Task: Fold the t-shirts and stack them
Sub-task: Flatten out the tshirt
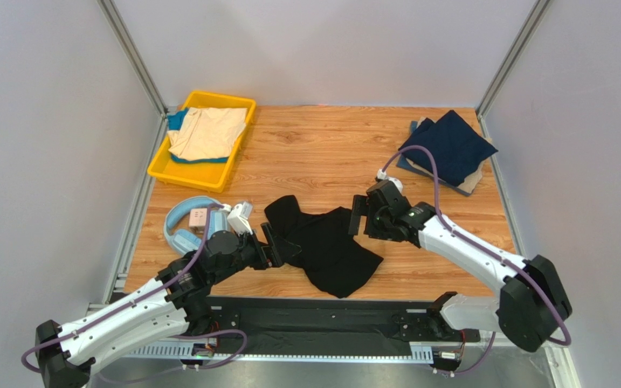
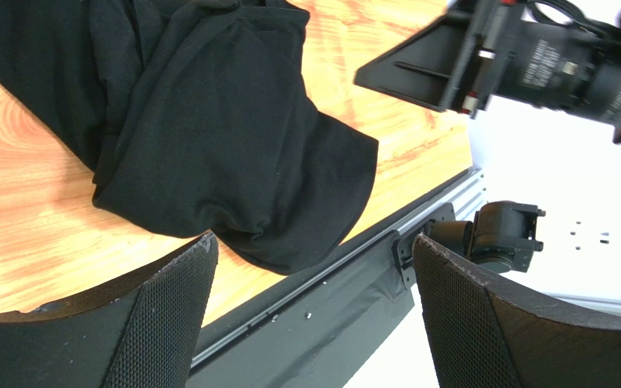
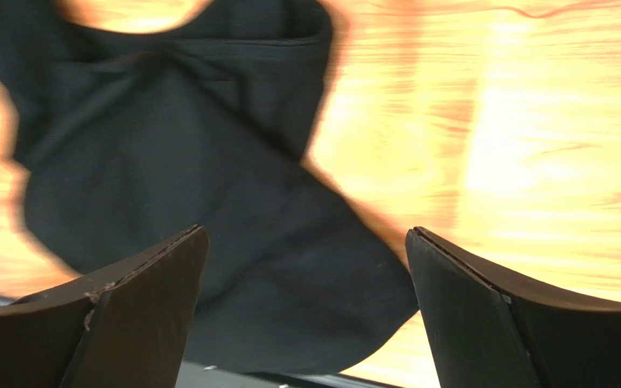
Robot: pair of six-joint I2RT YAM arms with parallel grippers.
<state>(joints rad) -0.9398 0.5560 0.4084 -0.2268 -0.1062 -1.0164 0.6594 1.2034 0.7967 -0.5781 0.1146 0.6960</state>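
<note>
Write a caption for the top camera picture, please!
Open left gripper and right gripper flank a crumpled black shirt on the table; headphones, a yellow tray and a shirt stack lie nearby.

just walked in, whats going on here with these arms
Two robot arms are working on a crumpled black t-shirt lying in the middle. The left gripper and right gripper sit at its opposite sides, both open, gripping nothing. A navy t-shirt tops a folded pile at the far right; a beige t-shirt lies in the yellow tray.
</note>
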